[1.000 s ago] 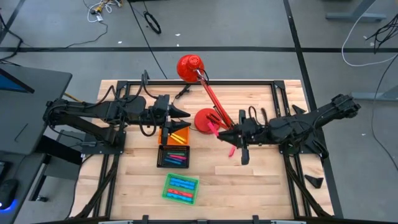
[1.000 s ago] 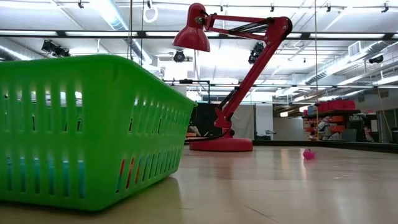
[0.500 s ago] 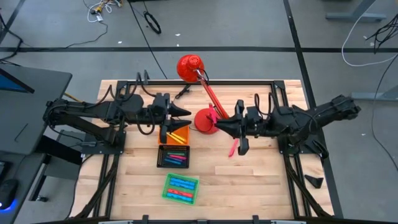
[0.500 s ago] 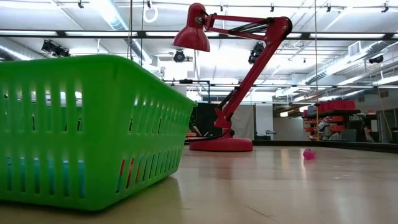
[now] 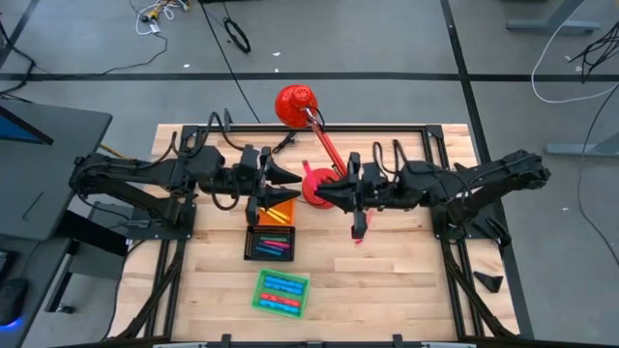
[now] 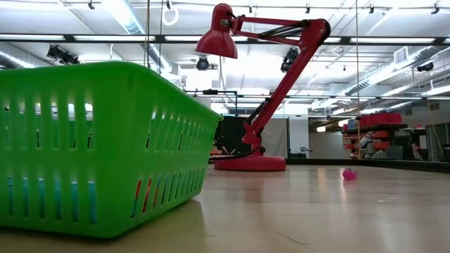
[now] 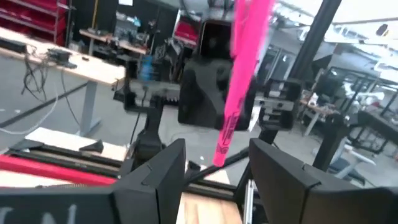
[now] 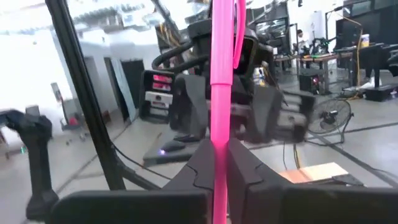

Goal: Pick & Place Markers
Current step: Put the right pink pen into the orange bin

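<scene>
- High view: the right gripper, clamped on a thin pink marker, faces the left gripper over the wooden surface by the red desk lamp.
- Left gripper fingers stand apart, the pink marker between them, not touching.
- Other markers lie in the orange tray, black tray and green basket.

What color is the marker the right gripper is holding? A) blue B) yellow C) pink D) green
C: in the right wrist view, the right gripper is shut on a pink marker standing between its fingers.
</scene>
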